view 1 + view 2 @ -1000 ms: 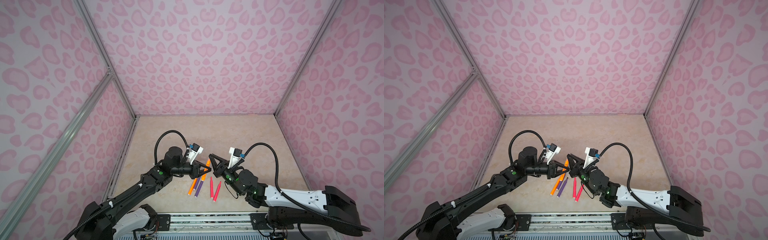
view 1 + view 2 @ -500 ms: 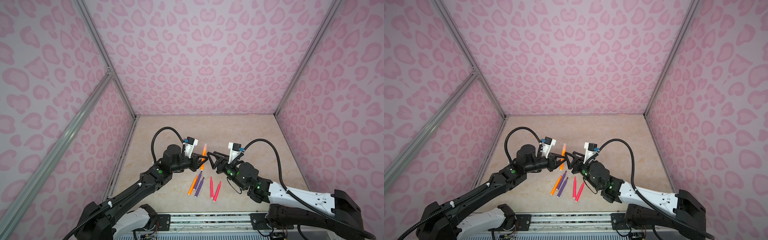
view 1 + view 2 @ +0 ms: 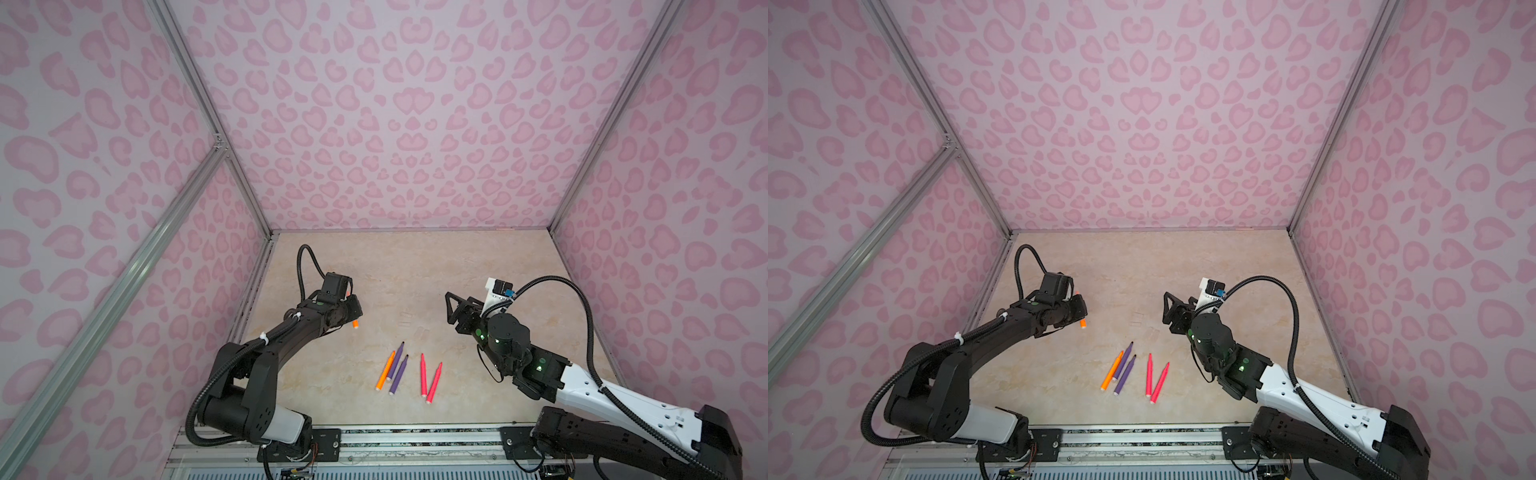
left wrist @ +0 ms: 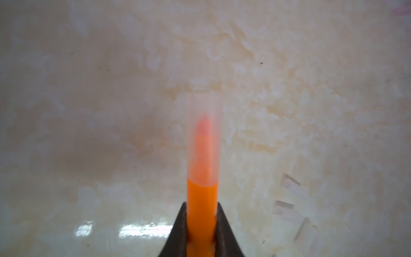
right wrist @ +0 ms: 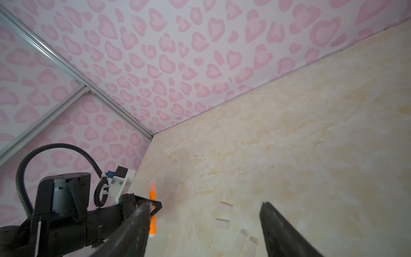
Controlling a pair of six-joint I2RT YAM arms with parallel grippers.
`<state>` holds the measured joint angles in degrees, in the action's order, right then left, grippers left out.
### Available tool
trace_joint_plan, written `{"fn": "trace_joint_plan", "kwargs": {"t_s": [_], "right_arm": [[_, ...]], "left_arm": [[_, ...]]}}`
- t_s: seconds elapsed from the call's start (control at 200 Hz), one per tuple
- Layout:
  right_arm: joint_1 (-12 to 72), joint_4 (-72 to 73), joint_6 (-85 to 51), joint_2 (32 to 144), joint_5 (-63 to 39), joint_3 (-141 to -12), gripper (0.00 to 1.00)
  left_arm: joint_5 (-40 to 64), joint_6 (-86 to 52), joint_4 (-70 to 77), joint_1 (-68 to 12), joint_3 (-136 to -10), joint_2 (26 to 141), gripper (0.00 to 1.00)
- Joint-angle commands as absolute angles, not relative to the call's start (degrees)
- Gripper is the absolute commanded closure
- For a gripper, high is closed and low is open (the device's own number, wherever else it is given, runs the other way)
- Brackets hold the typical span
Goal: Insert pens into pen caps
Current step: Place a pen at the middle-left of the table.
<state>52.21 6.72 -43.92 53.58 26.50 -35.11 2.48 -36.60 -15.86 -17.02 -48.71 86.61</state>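
Note:
My left gripper (image 4: 202, 210) is shut on an orange pen (image 4: 202, 193) whose tip sits inside a clear pen cap (image 4: 204, 133). In both top views this gripper (image 3: 354, 315) (image 3: 1079, 312) hovers left of centre, the pen's end (image 3: 355, 324) poking out below it. My right gripper (image 5: 206, 222) (image 3: 453, 309) is open and empty, off to the right of centre. Several loose clear pen caps (image 5: 225, 207) (image 3: 405, 320) lie on the floor between the two grippers. One orange pen (image 3: 385, 370), two purple pens (image 3: 398, 368) and two pink-red pens (image 3: 423, 374) lie near the front.
The beige marbled floor (image 3: 415, 266) is enclosed by pink patterned walls (image 3: 395, 124) on three sides. Aluminium frame posts (image 3: 249, 199) stand at the back corners. A metal rail (image 3: 415, 436) runs along the front edge.
The two grippers met at the centre a second ago. The right one has since opened and pulled back to the right. The left one has carried the capped orange pen to the left.

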Motion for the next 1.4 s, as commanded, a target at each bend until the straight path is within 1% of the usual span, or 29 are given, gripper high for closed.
{"fn": "trace_joint_plan", "kwargs": {"t_s": [0.0,0.07,0.14,0.335,0.455,0.605,0.695,0.78,0.865,0.945,0.96,0.99,1.065,1.175,1.265,1.395], "right_arm": [[51.0,2.7,-43.0,52.3,29.1,-34.5,0.21],[50.8,2.1,-42.7,51.2,28.9,-34.3,0.21],[50.7,2.9,-42.3,50.4,28.9,-33.6,0.21],[50.6,2.0,-42.0,50.4,29.4,-33.4,0.21],[50.3,1.6,-41.9,50.1,29.2,-33.4,0.21],[49.8,0.7,-41.7,48.8,29.4,-33.1,0.21],[49.4,0.2,-41.7,47.6,29.2,-32.8,0.21],[49.2,-0.2,-41.5,46.2,29.0,-32.5,0.21],[49.1,-0.4,-41.1,44.7,29.5,-32.0,0.2],[48.6,-0.5,-41.0,43.6,29.7,-31.5,0.2],[48.5,-0.5,-41.0,43.4,29.6,-31.4,0.2],[48.3,-0.5,-41.0,43.2,29.4,-31.2,0.2],[47.9,-0.7,-40.9,42.6,28.9,-31.1,0.2],[47.5,-1.3,-41.1,41.6,28.7,-31.0,0.2],[47.3,-1.2,-41.0,40.8,28.5,-30.7,0.2],[47.2,-1.4,-40.8,40.3,28.3,-30.4,0.19]], "left_arm": [[-1.8,-37.0,-22.0,-15.7,-52.0,91.1,0.97],[-5.9,-36.3,-25.2,-15.4,-54.6,93.4,0.97],[-7.3,-35.4,-26.7,-15.1,-56.4,95.5,0.97],[-6.7,-34.5,-27.2,-12.1,-57.7,99.1,0.97],[-3.8,-34.3,-26.4,-12.0,-57.9,100.6,0.97],[-4.1,-34.2,-26.7,-12.0,-58.4,101.9,0.97],[-5.1,-34.4,-27.3,-11.9,-58.9,102.7,0.94],[-5.3,-34.8,-27.2,-11.9,-58.5,102.1,0.87],[-5.7,-34.6,-27.1,-11.9,-58.1,101.1,0.77],[-6.1,-34.5,-27.0,-11.9,-57.7,100.1,0.65],[-6.2,-34.5,-27.0,-11.9,-57.6,99.9,0.6],[-6.1,-34.6,-26.8,-11.9,-57.5,99.6,0.54],[-5.4,-34.6,-26.0,-11.9,-56.9,98.6,0.47],[-3.8,-34.0,-24.6,-12.1,-56.3,97.1,0.41],[-2.2,-33.5,-23.0,-12.3,-55.4,95.5,0.4],[-3.0,-33.0,-22.1,-13.3,-54.3,92.0,0.38]]}}
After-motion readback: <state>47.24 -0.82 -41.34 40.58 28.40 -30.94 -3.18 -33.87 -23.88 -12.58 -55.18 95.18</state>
